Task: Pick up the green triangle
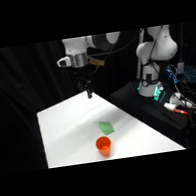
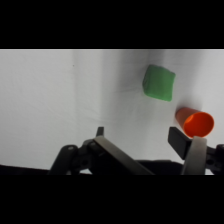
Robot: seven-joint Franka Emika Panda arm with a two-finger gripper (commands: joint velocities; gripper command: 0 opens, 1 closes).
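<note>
Hanging above the far edge of the white table (image 1: 66,136), the gripper (image 1: 88,93) points straight down from the arm and holds nothing; from the side it is only a small dark tip, but the wrist view shows its two fingers (image 2: 194,152) spread wide apart, with bare tabletop between them. Nearest the camera in the side view stands the orange cup (image 1: 104,146), upright with its open mouth up, close to the table's near edge and about at the middle. Just beyond it, slightly to the right, lies the green triangle (image 1: 107,127), flat on the table, close beside the cup; whether the two touch cannot be told from here. In the wrist view the green triangle (image 2: 158,82) shows as a blunt-cornered green block toward the upper right, with the orange cup (image 2: 195,123) below and to its right, apart by a thin strip of white table (image 2: 50,95), the cup's rim turned toward the lens. Both things lie well apart from the gripper (image 2: 150,145), which is over the far part of the table. Farther back and to the right, beside the table, stands the arm's base (image 1: 151,78) on a dark stand, with loose cables and small gear (image 1: 181,97) around it.
</note>
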